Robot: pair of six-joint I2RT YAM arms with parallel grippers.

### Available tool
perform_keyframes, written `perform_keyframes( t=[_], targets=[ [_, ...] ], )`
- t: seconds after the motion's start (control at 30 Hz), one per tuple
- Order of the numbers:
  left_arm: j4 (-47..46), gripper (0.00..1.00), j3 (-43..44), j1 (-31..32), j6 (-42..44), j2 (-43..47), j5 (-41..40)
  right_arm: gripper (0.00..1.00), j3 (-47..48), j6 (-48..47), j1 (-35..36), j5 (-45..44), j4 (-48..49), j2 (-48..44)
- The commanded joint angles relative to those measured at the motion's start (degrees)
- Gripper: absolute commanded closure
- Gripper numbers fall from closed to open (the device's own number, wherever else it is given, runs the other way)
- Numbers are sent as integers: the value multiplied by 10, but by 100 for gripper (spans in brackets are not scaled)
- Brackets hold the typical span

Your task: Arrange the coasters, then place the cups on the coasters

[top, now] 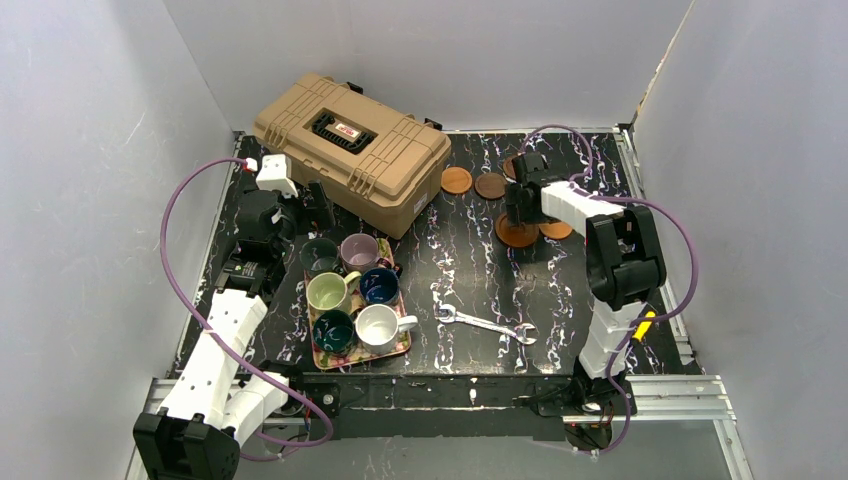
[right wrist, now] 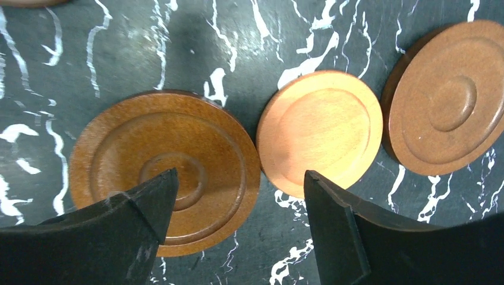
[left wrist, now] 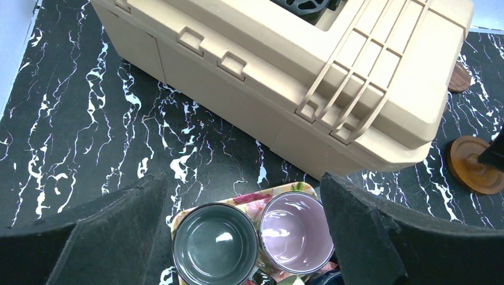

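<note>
Six cups sit on the floral tray (top: 402, 351): dark green (top: 320, 255), mauve (top: 358, 250), yellow-green (top: 328, 292), navy (top: 379, 285), teal (top: 333, 330) and white (top: 378, 325). My left gripper (left wrist: 243, 178) hangs open above the dark green cup (left wrist: 215, 244) and mauve cup (left wrist: 295, 230). My right gripper (right wrist: 241, 174) is open low over a large brown rimmed coaster (right wrist: 163, 172), its left finger above the disc. An orange flat coaster (right wrist: 321, 130) and another brown coaster (right wrist: 451, 98) lie just to the right. Two small coasters (top: 456, 180) (top: 490, 185) lie near the toolbox.
A tan toolbox (top: 350, 150) fills the back left, close behind the tray. A metal wrench (top: 487, 325) lies at the front centre. Grey walls enclose the black marbled table on three sides.
</note>
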State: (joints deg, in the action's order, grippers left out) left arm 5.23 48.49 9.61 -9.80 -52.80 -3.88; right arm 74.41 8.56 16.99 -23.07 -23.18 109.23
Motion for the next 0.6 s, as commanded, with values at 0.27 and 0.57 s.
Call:
perform_keyframes(
  t=[0.27,0.57],
  targets=[
    [12,2,20,3,6,1,-2,1,188,-30,-4,32,16,43],
    [14,2,22,5,4,-7,5,5,339,-38,-6,68,52,183]
  ],
)
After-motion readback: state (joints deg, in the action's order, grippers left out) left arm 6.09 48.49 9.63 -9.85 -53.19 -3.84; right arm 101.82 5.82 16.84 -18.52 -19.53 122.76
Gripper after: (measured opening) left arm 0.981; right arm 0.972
